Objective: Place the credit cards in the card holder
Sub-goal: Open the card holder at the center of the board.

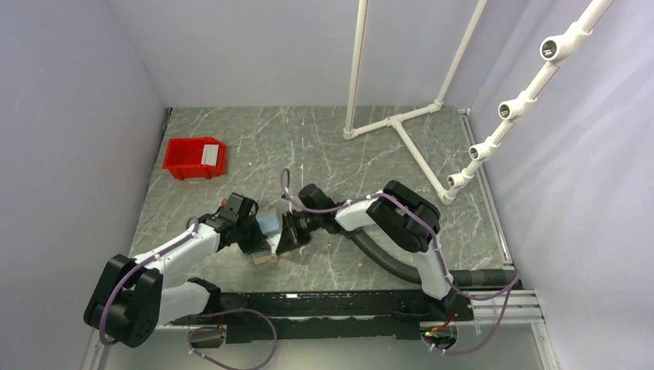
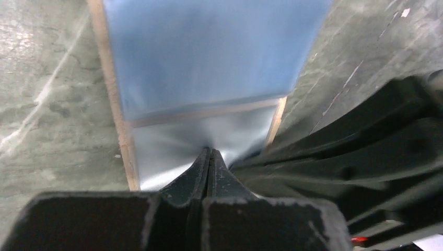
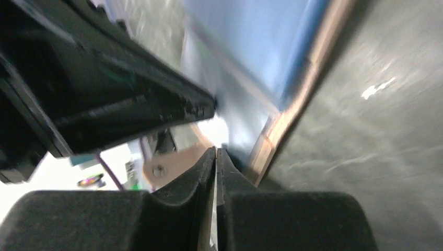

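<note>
In left tool (image 2: pixel 210 152), seemingly: nothing.

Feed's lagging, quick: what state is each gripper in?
Left gripper: closed, empty, tips against the card holder's grey face.
Right gripper: almost closed, with nothing between its fingers.

We see a grey-green marbled stone tabletop (image 1: pixel 324 146) veined with thin white streaks. The small plastic bin (image 1: pixel 185 163) is bright red, and the flat card in it (image 1: pixel 208 153) is whitish-grey. The rectangular card (image 2: pixel 209 52) between the tools is pale blue. The flat card holder (image 2: pixel 119 130) has tan edges and a silvery grey inner face. The left tool (image 2: pixel 209 154) and the right tool (image 3: pixel 216 154) are matt black. The arm links (image 1: pixel 181 250) are white with black joints, and the thin cables (image 1: pixel 284 183) are purple. The pipe frame (image 1: pixel 409 142) is white, the walls (image 1: pixel 69 116) pale lavender
</note>
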Robot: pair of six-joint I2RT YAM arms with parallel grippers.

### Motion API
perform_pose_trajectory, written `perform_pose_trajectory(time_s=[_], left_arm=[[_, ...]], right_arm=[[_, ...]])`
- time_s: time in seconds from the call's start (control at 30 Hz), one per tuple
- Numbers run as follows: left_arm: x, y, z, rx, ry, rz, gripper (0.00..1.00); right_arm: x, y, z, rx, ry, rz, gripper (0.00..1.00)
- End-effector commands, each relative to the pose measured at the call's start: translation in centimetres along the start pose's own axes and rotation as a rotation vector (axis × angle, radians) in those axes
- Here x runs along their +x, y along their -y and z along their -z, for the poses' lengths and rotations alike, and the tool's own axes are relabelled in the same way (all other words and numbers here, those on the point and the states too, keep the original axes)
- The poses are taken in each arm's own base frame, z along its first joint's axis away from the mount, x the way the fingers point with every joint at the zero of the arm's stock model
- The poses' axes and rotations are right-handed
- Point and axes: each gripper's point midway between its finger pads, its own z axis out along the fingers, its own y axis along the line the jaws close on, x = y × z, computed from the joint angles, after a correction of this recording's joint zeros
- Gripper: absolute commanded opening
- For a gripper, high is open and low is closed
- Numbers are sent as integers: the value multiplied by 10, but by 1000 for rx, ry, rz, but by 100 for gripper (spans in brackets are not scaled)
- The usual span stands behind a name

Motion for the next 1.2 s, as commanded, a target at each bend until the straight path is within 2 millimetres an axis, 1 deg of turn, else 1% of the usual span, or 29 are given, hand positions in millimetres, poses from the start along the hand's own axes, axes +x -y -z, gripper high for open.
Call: perform_pose_trajectory(time_s=[0.0,0.1,0.13,0.2,0.23,0.37,0.43,0.5,0.53,0.63,0.8,0.9,0.93,0.97,1.0,1.07,1.17], left_arm=[[-5,-10,12,-74,12,-21,6],[-20,0,31,-46,43,-9,22],[-23,-3,35,-60,52,-3,26],[-32,-17,40,-120,83,31,29],[-33,-25,38,-133,84,54,29],[-39,-45,24,-154,70,122,16],[-42,-56,16,-210,81,130,13],[-47,-60,6,-221,92,116,10],[-49,-59,1,-209,92,103,8],[-61,-41,-15,-142,77,65,4],[-88,3,-38,-45,34,-3,3],[-102,25,-50,2,3,-14,2],[-105,28,-53,3,-4,-13,2],[-110,31,-54,-6,-2,-15,1],[-112,29,-53,-24,-4,-14,0],[-116,28,-49,-33,-4,-28,0],[-118,25,-27,-47,2,-74,6]], right_arm=[[24,19,-6,12,17,-66,7],[26,38,-6,105,5,-63,3],[27,40,-5,122,5,-64,3],[26,44,-2,152,23,-62,3],[25,44,1,167,34,-56,3],[19,43,6,185,66,-35,2],[15,41,6,184,71,-23,2],[13,39,5,177,80,-11,2],[12,39,5,173,82,-9,2],[14,39,5,170,79,2,1],[15,39,7,171,81,24,1],[6,40,5,181,85,36,2],[0,42,4,192,87,39,2],[-4,44,5,200,85,38,3],[-13,42,6,200,93,45,3],[-25,40,15,211,113,50,6],[-34,23,31,200,120,90,17]])
